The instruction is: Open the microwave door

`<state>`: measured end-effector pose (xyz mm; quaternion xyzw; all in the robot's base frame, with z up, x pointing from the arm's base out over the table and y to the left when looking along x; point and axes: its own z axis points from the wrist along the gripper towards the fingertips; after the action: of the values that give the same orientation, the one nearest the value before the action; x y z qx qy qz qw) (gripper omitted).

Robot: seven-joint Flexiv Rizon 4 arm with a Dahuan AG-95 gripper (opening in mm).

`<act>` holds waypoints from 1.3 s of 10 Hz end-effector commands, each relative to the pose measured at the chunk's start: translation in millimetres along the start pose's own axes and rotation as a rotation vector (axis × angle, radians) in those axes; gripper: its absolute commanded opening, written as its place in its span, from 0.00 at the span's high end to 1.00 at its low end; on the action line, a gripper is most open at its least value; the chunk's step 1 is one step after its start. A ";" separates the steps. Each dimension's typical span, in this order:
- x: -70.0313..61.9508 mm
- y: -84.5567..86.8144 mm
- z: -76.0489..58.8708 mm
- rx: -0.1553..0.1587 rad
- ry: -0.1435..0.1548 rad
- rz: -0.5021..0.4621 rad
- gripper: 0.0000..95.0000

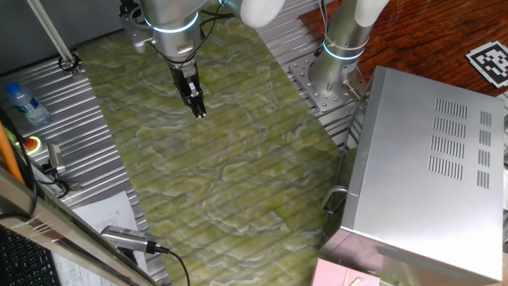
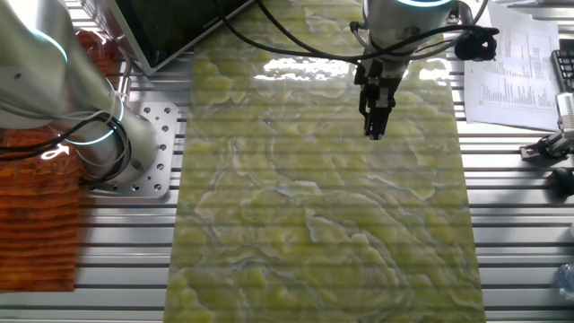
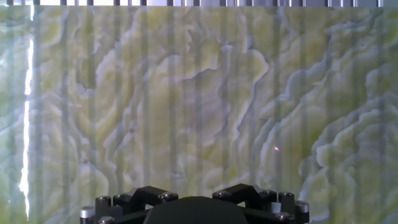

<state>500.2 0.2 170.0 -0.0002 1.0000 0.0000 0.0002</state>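
The microwave [image 1: 429,159] stands at the right of the green mat, its vented silver casing facing up in one fixed view. The microwave door [image 1: 354,143] is seen edge-on there and lies flush against the casing, with its slim bar handle [image 1: 333,200] near the front corner. In the other fixed view the door's dark glass [image 2: 170,27] shows at the top left. My gripper [image 1: 198,110] hangs over the far middle of the mat, well away from the door, fingers together and holding nothing; it also shows in the other fixed view [image 2: 373,130]. The hand view shows only mat.
A second arm's base [image 1: 337,56] stands beside the microwave's far end. A pink box [image 1: 349,274] lies at the microwave's near corner. A water bottle [image 1: 22,103] and a red button [image 1: 32,144] sit left of the mat. Papers [image 2: 516,63] lie at the near left.
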 end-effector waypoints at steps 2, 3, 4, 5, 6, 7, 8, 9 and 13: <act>0.1 -0.1 0.0 0.075 -0.037 -0.090 1.00; 0.1 -0.1 0.0 0.075 -0.036 -0.090 1.00; 0.1 -0.1 -0.1 0.076 -0.035 -0.091 1.00; 0.1 -0.1 -0.1 0.076 -0.035 -0.091 1.00; 0.0 -0.1 -0.1 0.076 -0.035 -0.091 1.00; 0.0 -0.1 -0.1 0.077 -0.034 -0.094 1.00; 0.1 0.0 -0.2 0.076 -0.033 -0.094 1.00; -0.1 0.1 -0.3 0.073 -0.031 -0.090 1.00; -3.3 6.5 -3.4 0.060 -0.016 -0.069 1.00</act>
<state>504.0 7.4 173.5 -0.0339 0.9989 -0.0299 0.0081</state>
